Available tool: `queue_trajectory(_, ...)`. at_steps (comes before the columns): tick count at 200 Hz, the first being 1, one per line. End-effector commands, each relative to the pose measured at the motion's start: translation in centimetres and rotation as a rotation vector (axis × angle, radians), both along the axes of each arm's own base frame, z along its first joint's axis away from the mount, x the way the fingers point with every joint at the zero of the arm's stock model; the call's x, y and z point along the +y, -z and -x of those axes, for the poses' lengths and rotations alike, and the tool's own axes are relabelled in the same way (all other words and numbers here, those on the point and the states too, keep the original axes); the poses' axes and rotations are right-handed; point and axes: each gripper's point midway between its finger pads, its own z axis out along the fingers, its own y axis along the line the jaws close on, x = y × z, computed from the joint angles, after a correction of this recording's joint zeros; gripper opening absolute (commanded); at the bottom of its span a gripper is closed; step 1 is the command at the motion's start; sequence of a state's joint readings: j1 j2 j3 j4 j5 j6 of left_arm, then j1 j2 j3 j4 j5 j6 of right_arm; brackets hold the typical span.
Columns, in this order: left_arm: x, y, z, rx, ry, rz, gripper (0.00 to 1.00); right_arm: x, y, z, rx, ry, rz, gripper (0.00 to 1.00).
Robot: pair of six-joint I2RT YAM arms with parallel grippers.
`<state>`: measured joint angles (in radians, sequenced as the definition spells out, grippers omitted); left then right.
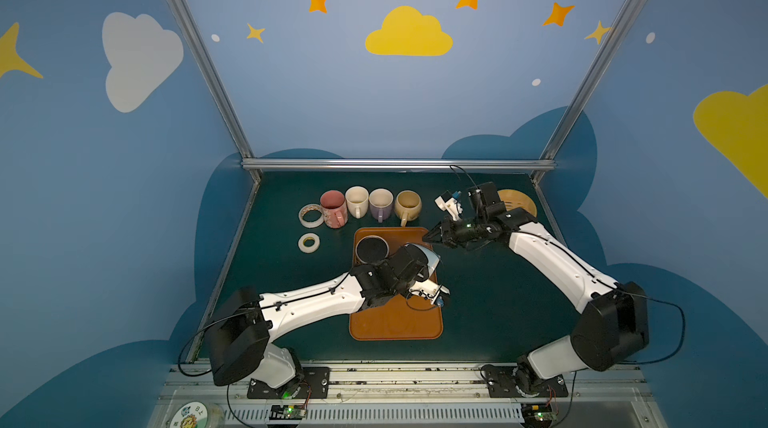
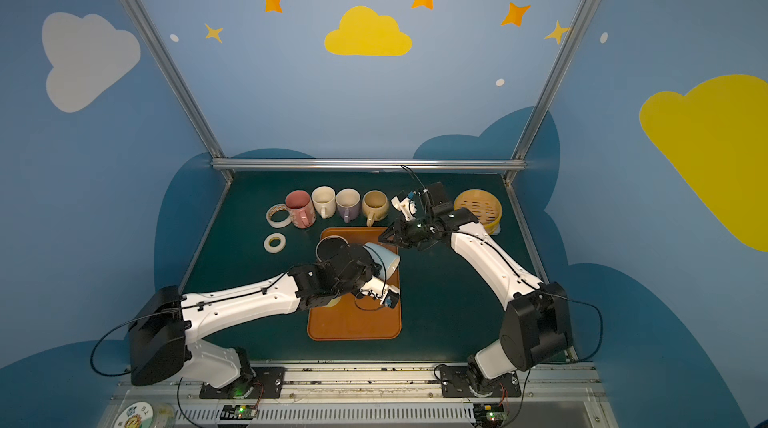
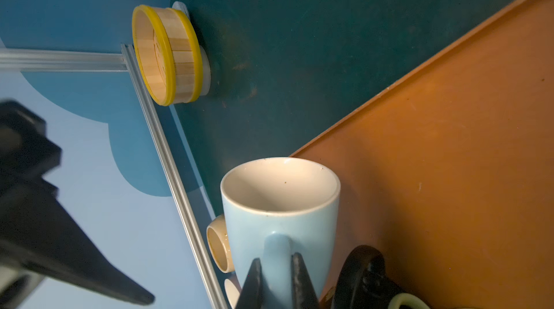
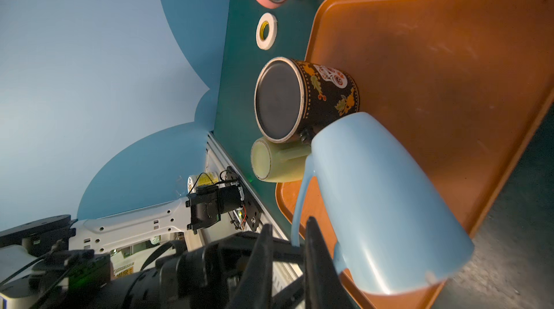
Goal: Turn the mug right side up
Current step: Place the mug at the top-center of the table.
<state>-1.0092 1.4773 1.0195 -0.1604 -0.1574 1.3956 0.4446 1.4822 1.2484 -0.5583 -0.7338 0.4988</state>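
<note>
Left wrist view has the grip up close: the left tool (image 3: 276,258) is clenched on the handle of the light blue mug (image 3: 278,217), a finger on each side, and the mug's white mouth faces toward the lens. In both top views that mug (image 2: 385,257) hangs at a slant over the far right part of the orange tray (image 2: 353,322), just beside the black mug (image 2: 331,248), which stands base up at the tray's far left corner. Whether the blue one touches the tray, I cannot tell.

Over to the right wrist view: behind the tilted blue mug there's the black mug (image 4: 326,88) with its painted flowers, and right beside it a pale green mug (image 4: 278,160), base up too.

Now the right tool (image 1: 427,235): it hovers near the tray's far right corner, close to the blue mug but apart from it. Its jaws are drawn close together, and I cannot tell whether they are fully closed.

Along the back of the green worktop (image 1: 478,301), four stand mouth up in a row: pink mug (image 1: 332,201), cream mug (image 1: 356,197), lilac mug (image 1: 380,199), tan mug (image 1: 408,202). A wide tape roll (image 1: 311,215) and a small tape roll (image 1: 308,242) lie to their left, and a yellow-rimmed steamer basket (image 2: 478,208) sits far right.
</note>
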Motion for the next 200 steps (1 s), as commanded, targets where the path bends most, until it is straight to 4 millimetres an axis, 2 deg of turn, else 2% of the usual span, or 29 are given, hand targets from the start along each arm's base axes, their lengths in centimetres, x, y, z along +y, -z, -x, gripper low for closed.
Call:
queue_trajectory(1, -1.2, -3.6, -1.2, 0.061, -0.082, 0.195, 0.03, -1.7, -2.3, -0.9, -0.096, 0.092, -0.011, 0.15)
queue_trajectory(41, -1.9, -5.4, -2.6, 0.153, -0.159, 0.359, 0.03, -5.7, -4.7, -1.8, -0.255, 0.259, 0.031, 0.16)
queue_trajectory(73, -2.3, -7.9, -4.3, 0.222, -0.237, 0.517, 0.04, -8.3, -6.1, -1.7, -0.364, 0.366, 0.028, 0.18)
queue_trajectory(119, -2.0, -10.4, -7.0, 0.372, -0.35, 0.769, 0.03, -11.1, -7.4, -0.1, -0.515, 0.463, 0.029, 0.2)
queue_trajectory(160, -3.0, -12.0, -8.9, 0.483, -0.384, 0.935, 0.04, -13.1, -9.0, 1.4, -0.617, 0.541, 0.031, 0.23)
queue_trajectory(200, -2.9, -12.9, -12.5, 0.513, -0.475, 1.122, 0.03, -15.4, -9.8, 3.0, -0.674, 0.65, 0.034, 0.32)
